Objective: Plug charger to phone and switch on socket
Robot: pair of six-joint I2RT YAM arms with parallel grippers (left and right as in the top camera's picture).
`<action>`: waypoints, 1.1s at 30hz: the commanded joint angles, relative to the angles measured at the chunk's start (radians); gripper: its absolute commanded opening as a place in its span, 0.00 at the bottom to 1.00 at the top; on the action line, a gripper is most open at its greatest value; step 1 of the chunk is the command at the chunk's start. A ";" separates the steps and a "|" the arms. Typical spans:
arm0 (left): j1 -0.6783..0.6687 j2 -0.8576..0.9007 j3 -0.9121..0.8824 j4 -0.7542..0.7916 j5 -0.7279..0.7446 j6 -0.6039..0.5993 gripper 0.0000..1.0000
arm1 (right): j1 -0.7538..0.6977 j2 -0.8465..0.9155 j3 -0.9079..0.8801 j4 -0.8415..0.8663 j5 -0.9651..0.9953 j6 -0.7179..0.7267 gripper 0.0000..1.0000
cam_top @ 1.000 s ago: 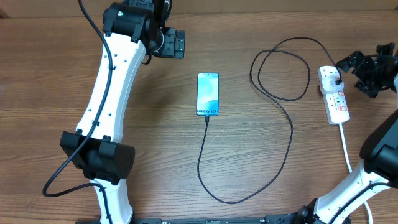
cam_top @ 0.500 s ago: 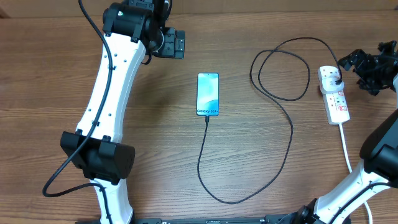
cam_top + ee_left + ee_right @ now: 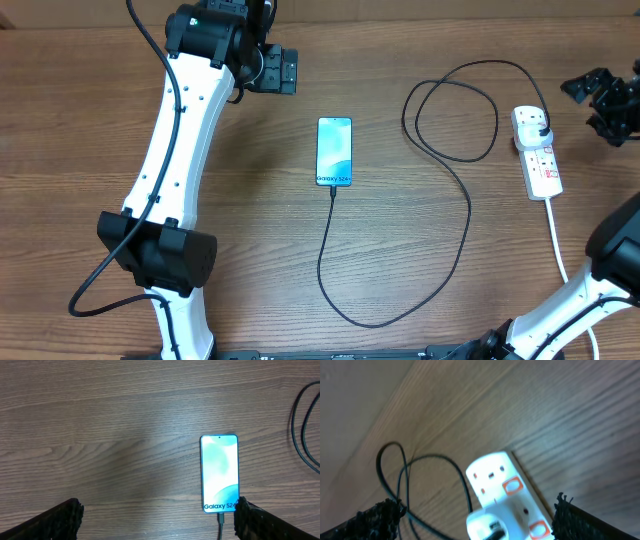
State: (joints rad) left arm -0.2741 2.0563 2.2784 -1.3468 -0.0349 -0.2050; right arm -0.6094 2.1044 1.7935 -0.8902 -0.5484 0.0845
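The phone (image 3: 335, 152) lies flat mid-table with its light blue screen lit. The charger (image 3: 468, 205), a thin black cable, has its tip in the phone's near end, loops across the table and ends in a plug seated in the socket (image 3: 541, 163), a white strip with red switches at the right. My left gripper (image 3: 286, 71) hovers open, up and left of the phone. In the left wrist view the gripper (image 3: 157, 519) spans bare wood beside the phone (image 3: 219, 472). My right gripper (image 3: 603, 106) is open, right of the socket and apart from it. The right wrist view shows the gripper (image 3: 475, 516) above the socket (image 3: 502, 487).
The socket's thick white cord (image 3: 556, 240) runs toward the near edge by the right arm's base. The white left arm (image 3: 175, 150) crosses the table's left side. The charger's loops (image 3: 450, 115) lie left of the socket.
My right gripper has drawn back to the right and slightly away from the socket. The left arm, phone and cable have not moved.
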 commanded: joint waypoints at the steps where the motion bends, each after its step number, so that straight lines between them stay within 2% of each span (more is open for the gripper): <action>1: -0.001 0.003 0.000 0.001 -0.010 0.019 1.00 | -0.003 -0.002 0.024 -0.042 -0.056 -0.084 1.00; 8: -0.001 0.003 0.000 0.001 -0.010 0.019 1.00 | 0.021 -0.002 0.005 -0.161 -0.050 -0.270 1.00; 18: -0.001 0.003 0.000 0.001 -0.009 0.019 1.00 | 0.026 0.000 -0.008 -0.111 0.116 -0.270 1.00; 28: -0.001 0.003 0.000 0.001 -0.010 0.019 1.00 | 0.038 0.000 -0.056 -0.072 0.113 -0.266 1.00; 33: -0.001 0.003 0.000 0.001 -0.010 0.019 1.00 | 0.041 0.000 -0.090 -0.059 0.042 -0.250 1.00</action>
State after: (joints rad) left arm -0.2741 2.0563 2.2784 -1.3464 -0.0349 -0.2050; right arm -0.5789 2.1044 1.7145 -0.9546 -0.4606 -0.1684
